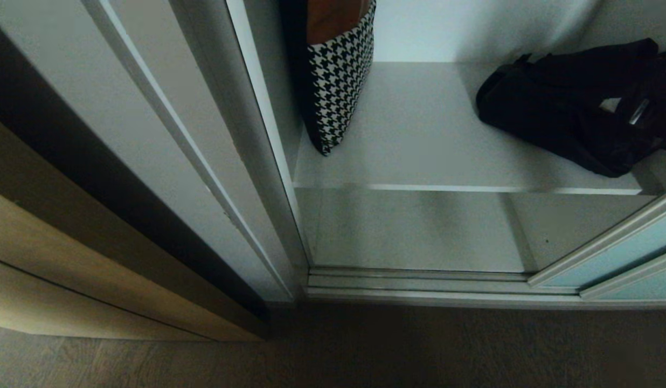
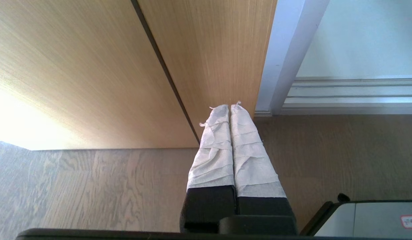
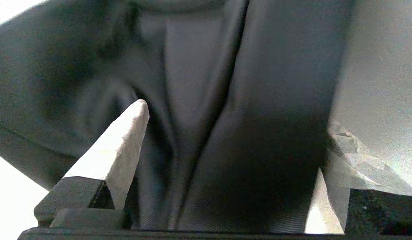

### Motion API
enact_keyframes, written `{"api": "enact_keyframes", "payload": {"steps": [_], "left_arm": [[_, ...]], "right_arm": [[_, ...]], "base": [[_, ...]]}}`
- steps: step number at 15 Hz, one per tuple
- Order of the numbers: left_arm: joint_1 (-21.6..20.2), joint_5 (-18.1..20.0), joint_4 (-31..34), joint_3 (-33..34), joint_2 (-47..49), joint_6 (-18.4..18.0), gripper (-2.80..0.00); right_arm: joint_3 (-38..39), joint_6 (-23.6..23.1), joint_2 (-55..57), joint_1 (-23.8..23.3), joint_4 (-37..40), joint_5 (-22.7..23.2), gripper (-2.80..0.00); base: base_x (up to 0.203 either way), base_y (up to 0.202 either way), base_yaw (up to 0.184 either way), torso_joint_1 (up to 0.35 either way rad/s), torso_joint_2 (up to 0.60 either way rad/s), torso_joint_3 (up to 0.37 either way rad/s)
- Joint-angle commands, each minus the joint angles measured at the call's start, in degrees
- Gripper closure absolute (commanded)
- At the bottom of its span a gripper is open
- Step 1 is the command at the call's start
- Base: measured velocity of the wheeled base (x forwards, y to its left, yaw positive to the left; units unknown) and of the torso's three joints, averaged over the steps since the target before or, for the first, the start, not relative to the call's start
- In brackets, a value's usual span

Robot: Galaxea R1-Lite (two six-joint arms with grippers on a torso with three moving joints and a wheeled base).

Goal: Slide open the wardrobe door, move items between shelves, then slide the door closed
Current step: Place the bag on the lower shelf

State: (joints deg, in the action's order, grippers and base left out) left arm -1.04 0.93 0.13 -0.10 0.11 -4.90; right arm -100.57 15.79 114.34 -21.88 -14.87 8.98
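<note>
A lumpy black fabric bag (image 1: 570, 102) lies at the right end of a white-grey shelf (image 1: 419, 134), and a lower shelf (image 1: 414, 231) shows beneath it. The sliding wardrobe door (image 1: 629, 250), frosted blue-green glass in a silver frame, stands slid to the right, so the compartment is exposed. My right gripper (image 3: 236, 123) is open and pressed close against the bag (image 3: 226, 83), whose dark folds fill the gap between its wrapped fingers (image 3: 126, 140). That arm does not show in the head view. My left gripper (image 2: 230, 106) hangs shut and empty above the floor.
A black-and-white houndstooth bag (image 1: 338, 81) leans at the shelf's left end against the white wardrobe post (image 1: 257, 134). Silver door tracks (image 1: 419, 283) run along the wardrobe's foot. A tan wood-grain panel (image 2: 92, 66) stands to the left over wooden flooring (image 1: 365, 350).
</note>
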Motion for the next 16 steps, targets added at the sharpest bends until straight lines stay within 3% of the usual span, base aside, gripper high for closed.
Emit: {"api": "enact_keyframes", "payload": {"steps": [1, 3, 4, 16], "left_arm": [[-0.02, 0.04, -0.04, 0.01, 0.07, -0.02, 0.00], [-0.02, -0.04, 0.02, 0.01, 0.07, -0.02, 0.00], [-0.02, -0.02, -0.05, 0.01, 0.07, -0.08, 0.00], [-0.02, 0.04, -0.05, 0.01, 0.07, -0.02, 0.00]], "right_arm": [[-0.51, 0.17, 1.72, 0.00, -0.44, 0.82, -2.80], [-0.94, 0.30, 2.38, -0.09, -0.33, 0.95, -2.80], [-0.94, 0.30, 2.58, -0.09, 0.03, 1.05, 0.00], [-0.42, -0.73, 0.26, 0.24, -0.35, 1.95, 0.00]], "base": [[0.000, 0.000, 0.000, 0.000, 0.00, 0.000], [0.000, 0.000, 0.000, 0.000, 0.00, 0.000], [0.000, 0.000, 0.000, 0.000, 0.00, 0.000], [0.000, 0.000, 0.000, 0.000, 0.00, 0.000]]}}
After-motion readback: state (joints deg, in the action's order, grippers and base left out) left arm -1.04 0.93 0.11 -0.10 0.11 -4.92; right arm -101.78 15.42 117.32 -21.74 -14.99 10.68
